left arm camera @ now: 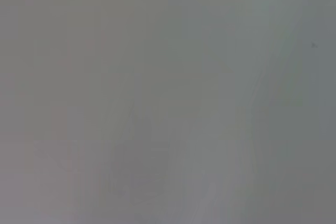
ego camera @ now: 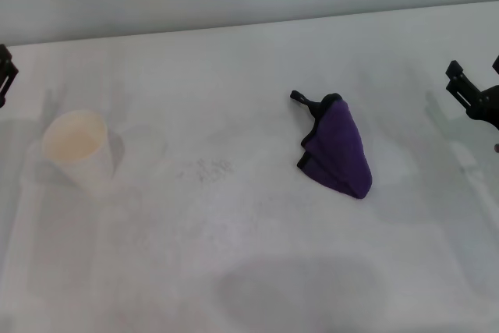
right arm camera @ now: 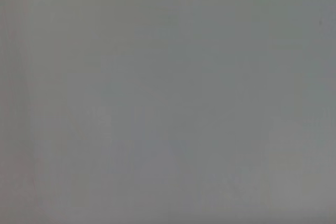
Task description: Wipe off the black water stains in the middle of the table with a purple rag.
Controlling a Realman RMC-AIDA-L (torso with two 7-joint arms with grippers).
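While both hands wait at the table (ego camera: 257, 76) edges, left hand (ego camera: 5, 72) at 9 o'clock, right hand (ego camera: 472, 97) at 3, both grips open, the purple rag (ego camera: 340, 148) lies crumpled right of centre. Faint specks, possibly the black water stains (ego camera: 209, 168), call for a firm pinch, then flat sweeps. Only the head view shows them; both wrist views are blank.

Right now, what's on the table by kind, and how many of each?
Rag: 1, purple, crumpled right of centre
Cup: 1, cream, upright at the left
Stains: 1 faint patch of dark specks between them
Total: 3
Both grippers, left and right, sit at the edges.
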